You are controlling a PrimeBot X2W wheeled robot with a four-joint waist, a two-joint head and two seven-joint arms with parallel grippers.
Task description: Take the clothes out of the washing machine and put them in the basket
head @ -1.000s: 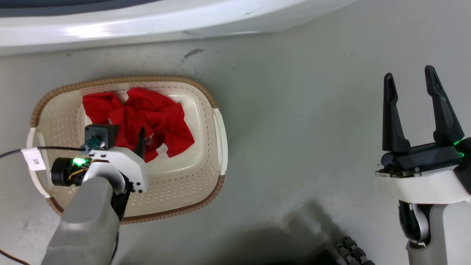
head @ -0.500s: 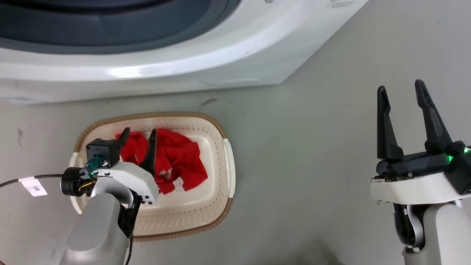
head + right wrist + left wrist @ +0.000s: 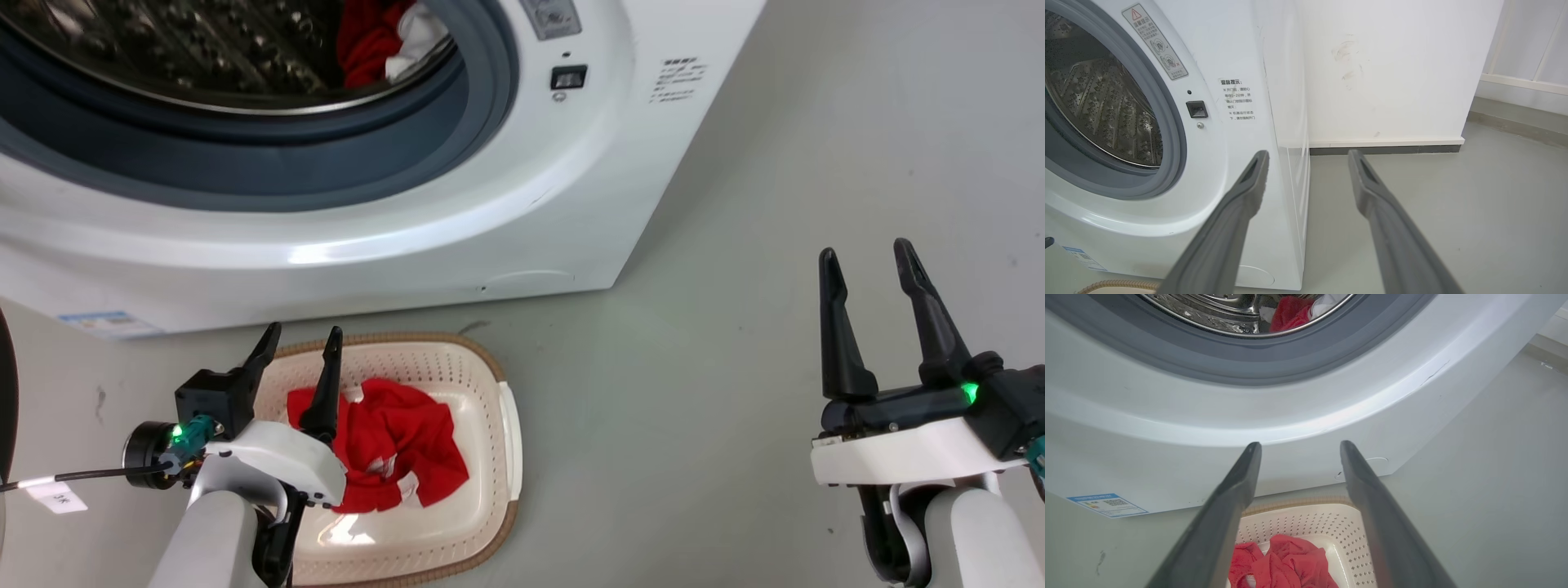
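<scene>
We hold the left claw parted, empty, over the basket, set by the washer for short drops: one garment lies inside, a second garment waits in the drum; the right claw gapes empty.

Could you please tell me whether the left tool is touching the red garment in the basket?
Apart. The left wrist view shows the left tool open and empty, the red garment lying in the basket beyond it.

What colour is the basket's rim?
The basket rim is brown, woven-look; best in the head view.
</scene>
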